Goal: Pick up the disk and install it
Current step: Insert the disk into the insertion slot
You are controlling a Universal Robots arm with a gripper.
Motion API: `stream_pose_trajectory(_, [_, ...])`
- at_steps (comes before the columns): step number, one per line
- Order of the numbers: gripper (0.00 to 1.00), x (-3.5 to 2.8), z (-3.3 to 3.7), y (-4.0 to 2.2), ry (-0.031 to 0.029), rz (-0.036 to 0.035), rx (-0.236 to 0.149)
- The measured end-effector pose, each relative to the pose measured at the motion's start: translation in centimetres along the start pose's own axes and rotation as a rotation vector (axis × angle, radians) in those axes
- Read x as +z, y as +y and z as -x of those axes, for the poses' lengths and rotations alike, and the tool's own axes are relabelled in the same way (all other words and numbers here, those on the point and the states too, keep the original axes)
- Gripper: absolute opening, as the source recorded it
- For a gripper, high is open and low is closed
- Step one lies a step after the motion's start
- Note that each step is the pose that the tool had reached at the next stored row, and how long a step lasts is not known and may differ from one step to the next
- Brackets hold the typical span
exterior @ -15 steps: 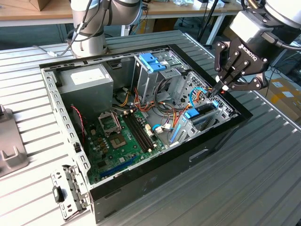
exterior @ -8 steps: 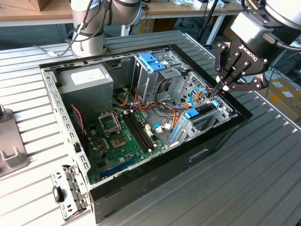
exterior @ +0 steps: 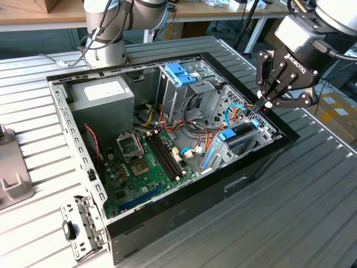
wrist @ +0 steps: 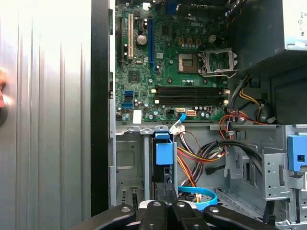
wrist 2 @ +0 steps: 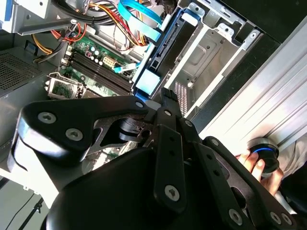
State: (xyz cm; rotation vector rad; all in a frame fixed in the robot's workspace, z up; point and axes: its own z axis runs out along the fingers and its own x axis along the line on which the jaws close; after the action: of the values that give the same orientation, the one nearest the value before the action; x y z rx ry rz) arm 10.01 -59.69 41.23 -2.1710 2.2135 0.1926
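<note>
The disk (exterior: 241, 133) stands on edge in the drive bay at the corner of the open computer case (exterior: 61, 117) toward the exterior view's right. Its dark body sits between blue plastic rails, with a blue tab (wrist: 163, 151) at its end. It also shows as a dark strip in both wrist views (wrist 2: 165, 48) (wrist: 162, 173). My gripper (exterior: 263, 106) hangs just above that bay, a little apart from the disk. Its fingers are shut, with nothing visible between them, and both wrist views show the closed tips (wrist 2: 165, 96) (wrist: 166, 186) pointing at the blue tab.
Inside the case are a green motherboard (exterior: 148, 162), a grey power supply box (exterior: 103, 95), an upright metal cage with a blue top (exterior: 181, 72) and loose coloured cables (exterior: 198, 139). A person's hand (wrist 2: 254, 163) rests beside the case on the slatted table (exterior: 301, 212).
</note>
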Motion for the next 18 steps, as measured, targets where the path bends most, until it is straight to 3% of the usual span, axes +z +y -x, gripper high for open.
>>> stream_pose_trajectory(7, [0.11,0.12,-0.01,-0.38,0.0000,0.0023,0.000])
stream_pose_trajectory(9, [0.11,0.33,-0.02,-0.84,0.0001,0.0064,0.001])
stream_pose_trajectory(18, [0.11,0.65,-0.04,-1.77,0.0000,0.0130,0.001])
